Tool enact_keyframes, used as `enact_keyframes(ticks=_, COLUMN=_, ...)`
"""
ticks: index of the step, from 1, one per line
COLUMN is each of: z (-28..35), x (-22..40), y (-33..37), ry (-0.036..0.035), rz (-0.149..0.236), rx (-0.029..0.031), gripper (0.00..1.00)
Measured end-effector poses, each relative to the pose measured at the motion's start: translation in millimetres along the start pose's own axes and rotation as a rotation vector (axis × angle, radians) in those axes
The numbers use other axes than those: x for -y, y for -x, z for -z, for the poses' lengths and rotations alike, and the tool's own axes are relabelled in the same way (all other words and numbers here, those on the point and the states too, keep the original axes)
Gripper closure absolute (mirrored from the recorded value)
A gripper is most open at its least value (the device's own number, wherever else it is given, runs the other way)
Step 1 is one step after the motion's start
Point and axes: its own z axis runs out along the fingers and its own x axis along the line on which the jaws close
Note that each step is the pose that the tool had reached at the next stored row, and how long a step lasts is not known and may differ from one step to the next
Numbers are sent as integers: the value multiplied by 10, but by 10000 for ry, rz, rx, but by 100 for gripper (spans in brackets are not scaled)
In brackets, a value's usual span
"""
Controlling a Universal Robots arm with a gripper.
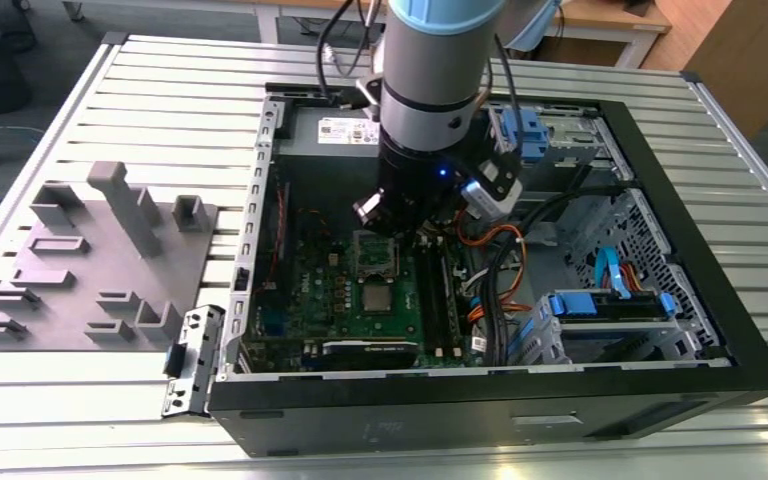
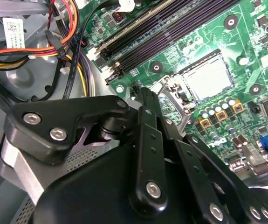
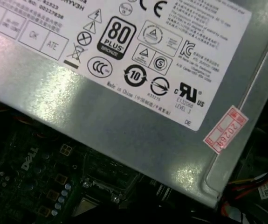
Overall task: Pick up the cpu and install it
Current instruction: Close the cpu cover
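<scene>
arm: in the exterior view we see the robot arm (image 1: 427,90) reaching down into the open computer case (image 1: 678,180), its wrist over the green motherboard (image 1: 317,290).
gripper: the gripper (image 1: 404,225) hangs just above the board, near the socket frame (image 1: 375,255); in the second wrist view we see its black linkage (image 2: 147,154) and the fingertips — they are shut, and nothing is held.
cpu: in the second wrist view a pale silvery square, which we take for the cpu (image 2: 209,77), lies flat inside the socket frame (image 2: 189,81) on the motherboard (image 2: 245,42), beside the dark memory slots (image 2: 171,32). in the exterior view a pale square (image 1: 377,298) also lies on the board just beyond the frame; we cannot tell which is the chip.
power supply: the labelled metal box (image 3: 124,93) sits close to the wrist in the first wrist view.
step in hand: we judge the arm is working at the socket — not seating a chip, for the gripper is empty.
what it calls for: square alignment over the socket and a gentle, level descent, clear of the cables (image 2: 64,28).
</scene>
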Motion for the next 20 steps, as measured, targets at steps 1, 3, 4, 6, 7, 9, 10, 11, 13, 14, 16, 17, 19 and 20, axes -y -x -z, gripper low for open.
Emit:
enact_keyframes(ticks=1, z=10, x=3, y=-1, ry=1, rz=0, rx=-1, gripper=89)
enact_keyframes(ticks=3, z=22, x=12, y=-5, ry=3, rz=0, rx=0, gripper=89)
enact_keyframes(ticks=4, z=26, x=17, y=-8, ry=3, rz=1, rx=0, gripper=89)
enact_keyframes(ticks=6, z=27, x=22, y=-11, ry=1, rz=-1, rx=-2, gripper=89)
enact_keyframes(ticks=7, z=27, x=22, y=-10, ry=1, rz=-1, rx=-1, gripper=89)
enact_keyframes(ticks=9, z=20, x=23, y=-10, ry=0, rz=0, rx=0, gripper=89)
enact_keyframes(ticks=10, z=14, x=24, y=-9, ry=-1, rz=13, rx=-2, gripper=89)
enact_keyframes(ticks=11, z=8, x=26, y=-5, ry=-1, rz=51, rx=-3, gripper=89)
enact_keyframes(ticks=13, z=-6, x=30, y=1, ry=6, rz=209, rx=-6, gripper=89)
enact_keyframes(ticks=14, z=-13, x=32, y=5, ry=10, rz=312, rx=-7, gripper=89)
enact_keyframes(ticks=16, z=-31, x=34, y=9, ry=16, rz=495, rx=-10, gripper=89)
enact_keyframes(ticks=17, z=-45, x=36, y=11, ry=19, rz=575, rx=-12, gripper=89)
enact_keyframes(ticks=19, z=-72, x=37, y=15, ry=23, rz=689, rx=-13, gripper=89)
enact_keyframes(ticks=20, z=-84, x=37, y=17, ry=25, rz=736, rx=-13, gripper=89)
